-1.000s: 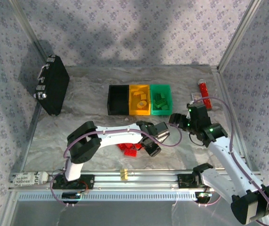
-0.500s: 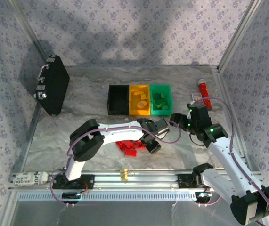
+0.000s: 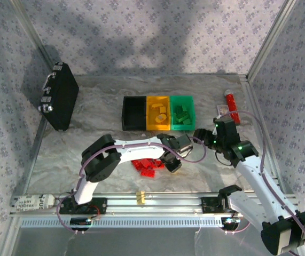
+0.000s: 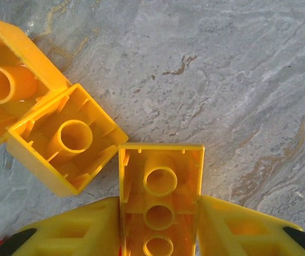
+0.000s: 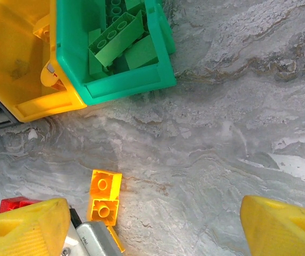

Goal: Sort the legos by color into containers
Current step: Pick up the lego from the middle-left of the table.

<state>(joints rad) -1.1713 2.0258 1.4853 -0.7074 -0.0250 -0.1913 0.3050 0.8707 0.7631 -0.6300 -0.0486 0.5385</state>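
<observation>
Left claw [image 4: 160, 226] clamps a yellow lego [image 4: 161, 176]; right claw [image 5: 153, 226] stands spread wide open

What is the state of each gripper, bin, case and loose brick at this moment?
left gripper, shut on the yellow brick, which lies underside up
right gripper, open, holding nothing
black bin, looks empty
orange-yellow bin, holds yellow bricks
green bin, holds green bricks
red legos, loose on the table, unsorted
black case, shut
</observation>
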